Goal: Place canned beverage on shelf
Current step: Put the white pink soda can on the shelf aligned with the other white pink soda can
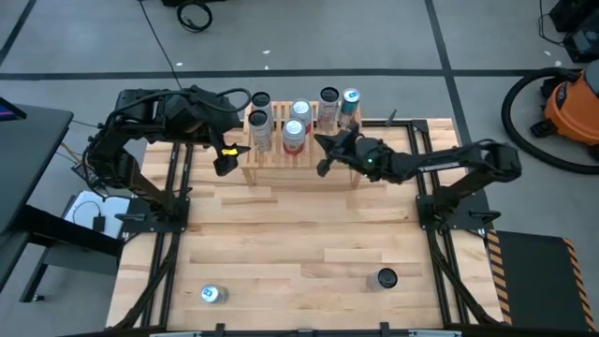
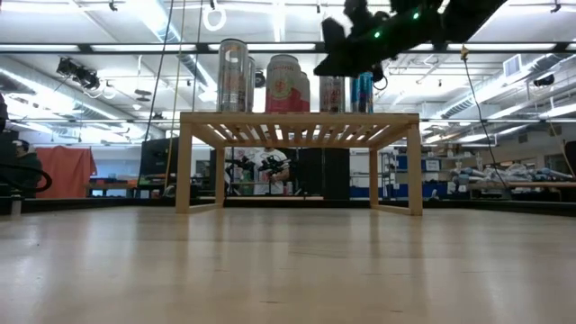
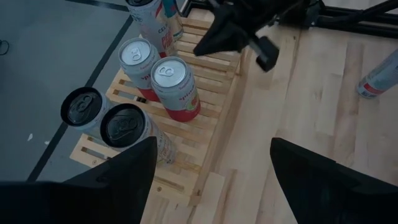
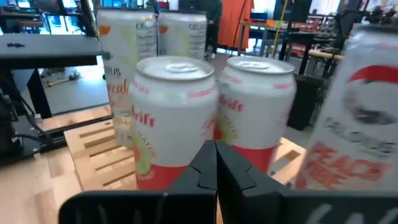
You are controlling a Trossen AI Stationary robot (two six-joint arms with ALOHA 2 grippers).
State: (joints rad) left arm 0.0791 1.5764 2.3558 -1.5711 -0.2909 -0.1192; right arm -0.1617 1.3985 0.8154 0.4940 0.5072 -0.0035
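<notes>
The light wooden shelf (image 1: 301, 161) stands at the table's far side with several cans on its slatted top: two dark-topped ones (image 3: 127, 124) at its left end, two pink ones (image 3: 171, 73) in the middle, and others at the right (image 1: 339, 97). My right gripper (image 4: 216, 158) is shut and empty above the shelf (image 1: 319, 141), its tips pointing at the pink cans (image 4: 177, 112). My left gripper (image 3: 211, 180) is open and empty, above the shelf's left end (image 1: 225, 159). In the low view the right gripper (image 2: 331, 61) hangs beside the cans on the shelf (image 2: 300, 121).
One can (image 1: 213, 294) stands near the table's front left and another (image 1: 386, 278) near the front right; one of them also shows in the left wrist view (image 3: 379, 78). The table's middle (image 1: 299, 234) is bare wood. Arm frames flank both sides.
</notes>
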